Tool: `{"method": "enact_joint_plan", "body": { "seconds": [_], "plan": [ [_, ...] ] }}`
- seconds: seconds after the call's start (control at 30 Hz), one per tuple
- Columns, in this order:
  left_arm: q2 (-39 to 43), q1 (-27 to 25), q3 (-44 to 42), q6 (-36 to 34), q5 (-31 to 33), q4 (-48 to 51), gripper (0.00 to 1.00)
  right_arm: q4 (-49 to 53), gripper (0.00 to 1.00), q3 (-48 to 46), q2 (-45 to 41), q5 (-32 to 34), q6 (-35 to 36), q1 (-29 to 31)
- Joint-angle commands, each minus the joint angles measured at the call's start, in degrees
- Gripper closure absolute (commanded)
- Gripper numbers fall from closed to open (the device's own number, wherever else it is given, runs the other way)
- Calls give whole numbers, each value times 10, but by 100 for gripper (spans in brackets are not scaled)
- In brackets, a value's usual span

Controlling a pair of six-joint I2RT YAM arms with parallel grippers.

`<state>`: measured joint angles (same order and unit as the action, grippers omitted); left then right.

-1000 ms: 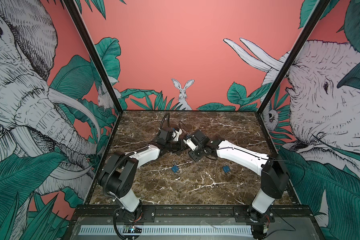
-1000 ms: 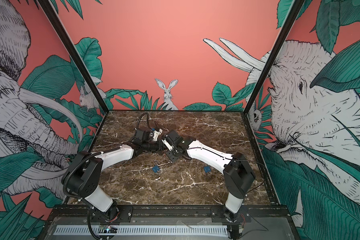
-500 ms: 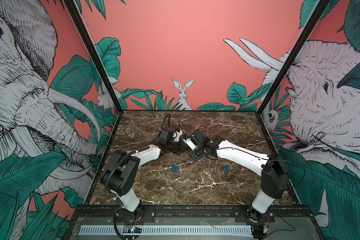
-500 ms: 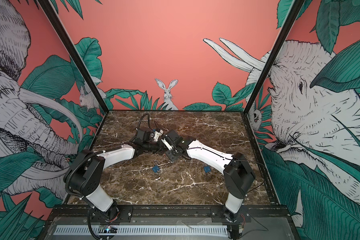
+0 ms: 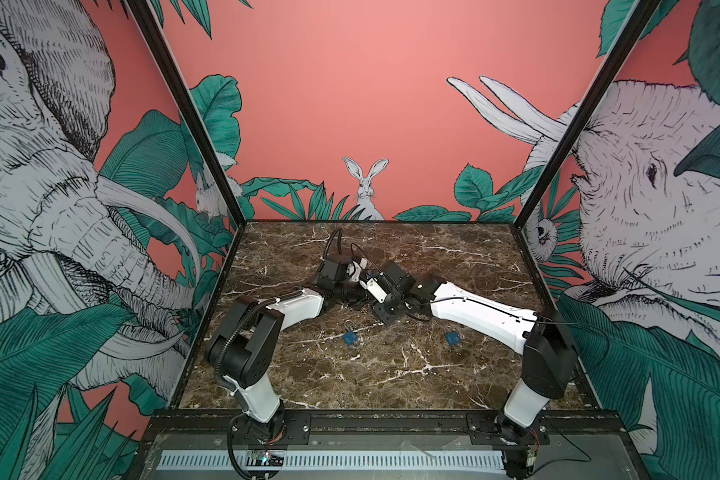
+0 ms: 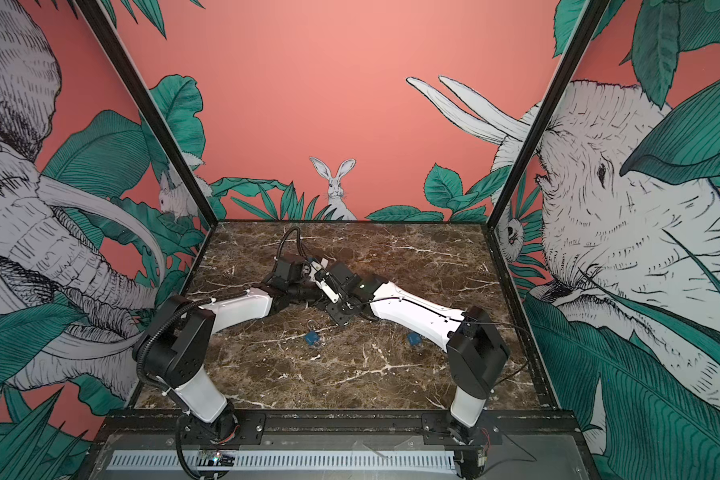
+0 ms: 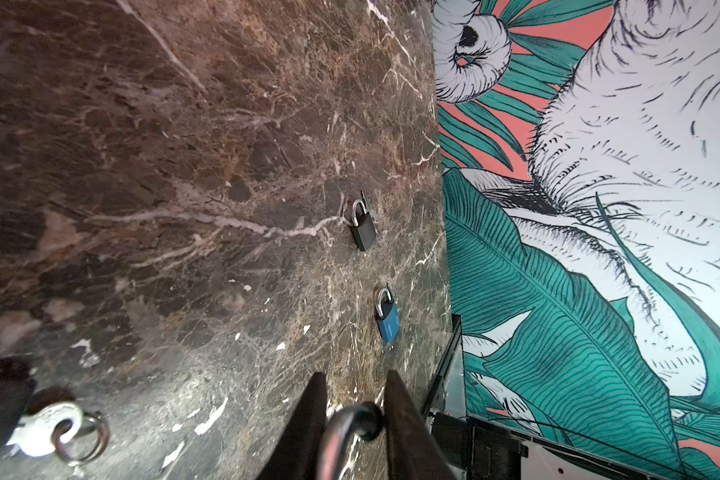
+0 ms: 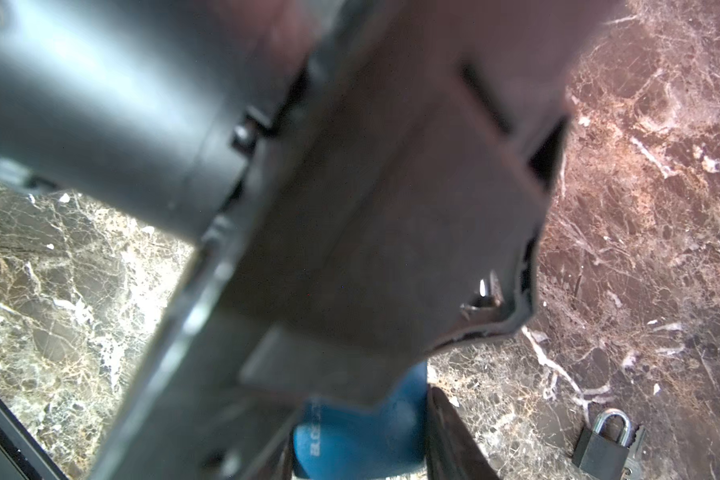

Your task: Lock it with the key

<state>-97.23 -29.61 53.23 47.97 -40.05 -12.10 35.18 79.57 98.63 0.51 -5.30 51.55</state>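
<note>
Moved: left hand (image 7: pixel 355 376) narrowed — clenched on shackle (image 7: pixel 341 432) | right hand (image 8: pixel 358 453) steady — grasping blue padlock (image 8: pixel 362 432)

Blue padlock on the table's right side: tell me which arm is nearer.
Right. The right arm passes close beside the blue padlock; the left arm lies well off to its left.

padlock (image 5: pixel 351 337) on table (image 5: pixel 391 374) mid-front, 2nd padlock (image 5: pixel 452 338) to its right, nr right arm (image 5: pixel 479 318)

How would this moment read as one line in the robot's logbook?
right claw: grips blue padlock body | left claw: pinches its shackle | key: aside from shackle | black padlock: lying on table
</note>
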Motion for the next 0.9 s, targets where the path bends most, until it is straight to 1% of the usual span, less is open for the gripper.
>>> {"method": "enact_joint_plan", "body": {
  "seconds": [0.0, 0.07, 0.2, 0.3, 0.33, 0.37, 0.53, 0.57, 0.63, 0.7, 0.77, 0.87],
  "plan": [
    [6, -4, 10, -4, -8, -5, 75, -11, 82, 16, 3, 13, 6, 4],
    [8, -4, 8, -7, -8, 0, 76, -12, 82, 16, 3, 15, 4, 4],
    [13, -4, 4, -10, -7, 7, 80, -13, 83, 15, 3, 19, 3, 4],
    [13, -4, 3, -9, -7, 9, 92, -15, 83, 14, 2, 21, 2, 4],
    [13, -4, 2, -10, -8, 8, 98, -16, 83, 14, 1, 21, 3, 3],
    [13, -4, 3, -8, -9, 9, 100, -17, 83, 13, 0, 21, 2, 4],
    [16, -4, -3, 0, -6, -7, 100, -31, 82, 0, -7, 13, -6, 2],
    [18, -4, -5, 5, -4, -15, 100, -36, 77, -4, -9, 7, -11, 1],
    [23, -4, -10, 16, -1, -29, 100, -49, 60, -18, -20, -14, -24, -5],
    [29, -3, -10, 22, 3, -36, 100, -66, 51, -39, -40, -49, -34, -13],
    [39, -3, -8, 26, 12, -39, 100, -89, 48, -81, -64, -83, -40, -19],
    [50, -3, -2, 33, 27, -46, 100, -111, 47, -122, -117, -109, -57, -32]
  ]
}}
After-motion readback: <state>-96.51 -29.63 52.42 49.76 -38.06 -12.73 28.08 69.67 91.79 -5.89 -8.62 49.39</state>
